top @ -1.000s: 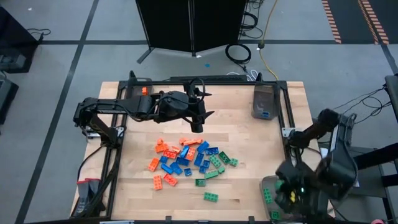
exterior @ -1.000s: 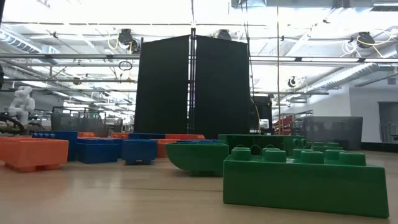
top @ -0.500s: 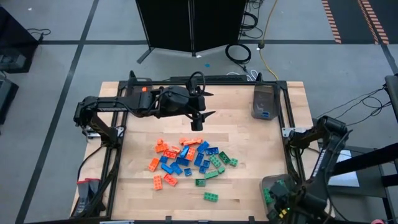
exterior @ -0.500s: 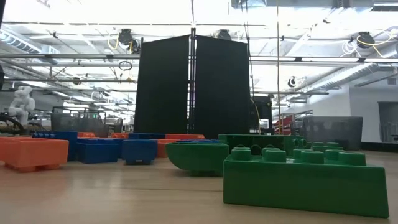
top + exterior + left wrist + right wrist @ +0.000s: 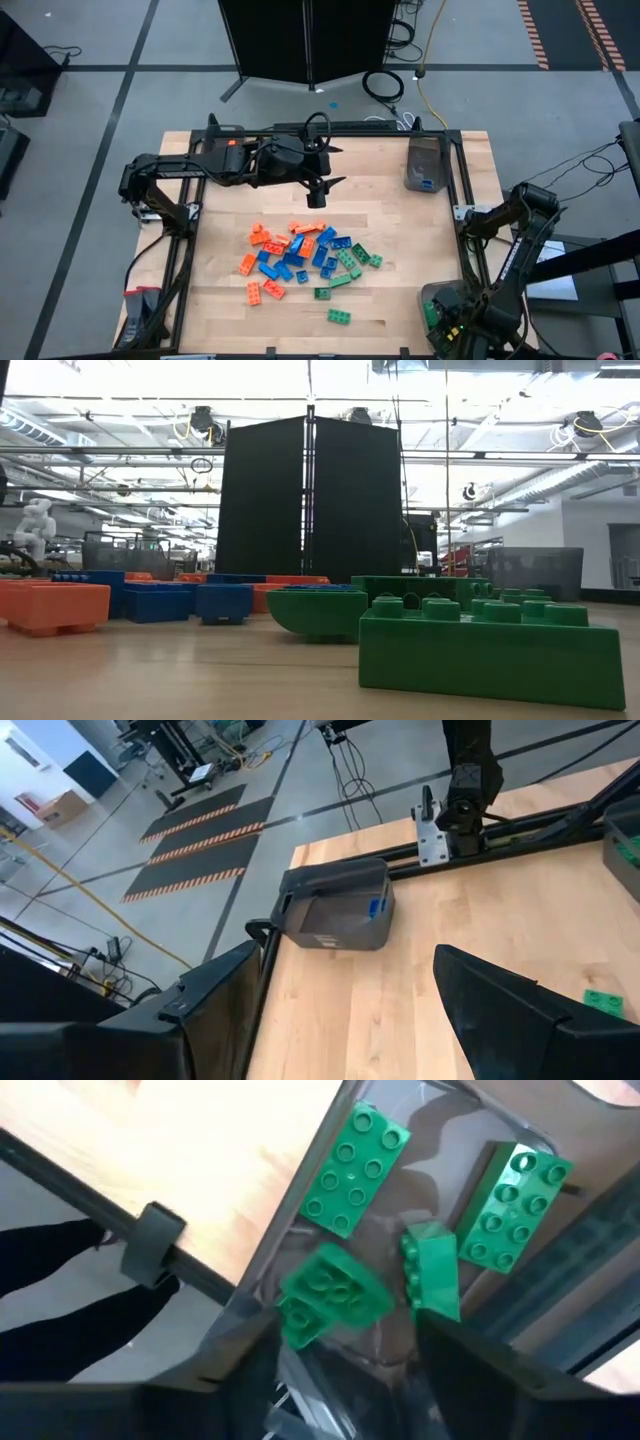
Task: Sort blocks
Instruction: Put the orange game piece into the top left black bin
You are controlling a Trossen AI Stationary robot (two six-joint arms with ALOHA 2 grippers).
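Note:
Orange, blue and green blocks (image 5: 300,255) lie in a loose heap on the middle of the wooden table; the low view shows them close up, with a green block (image 5: 490,650) nearest. My right gripper (image 5: 345,1325) points down, open, over the translucent bin (image 5: 432,312) at the near right edge. Several green blocks (image 5: 355,1170) lie in that bin. One blurred green block (image 5: 335,1295) sits just beyond the fingertips, apart from them. My left gripper (image 5: 320,188) hangs open above the table, on the far side of the heap.
A second translucent bin (image 5: 335,905) holding a blue block stands at the table's far right corner. One green block (image 5: 340,316) lies alone near the front edge. Dark rails (image 5: 470,230) frame the table. Bare wood shows between the heap and the right-hand bins.
My right arm has sunk over the near right bin, its gripper now pointing down just above the green blocks inside it.

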